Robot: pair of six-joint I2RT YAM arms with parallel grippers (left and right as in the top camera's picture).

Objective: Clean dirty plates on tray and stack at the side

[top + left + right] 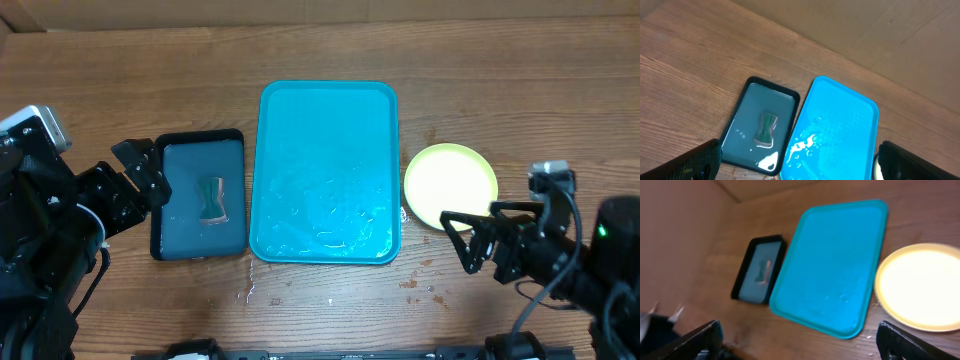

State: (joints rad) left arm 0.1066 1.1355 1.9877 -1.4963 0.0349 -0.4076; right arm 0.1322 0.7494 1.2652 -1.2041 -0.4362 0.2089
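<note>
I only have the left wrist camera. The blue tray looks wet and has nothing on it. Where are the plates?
Observer: A plate lies on the table to the right of the blue tray, off the tray. I cannot tell whether more plates lie under it.
Operator: Is the right gripper holding it?
Observer: No. The right gripper is open high above the table, with nothing between its fingers.
</note>
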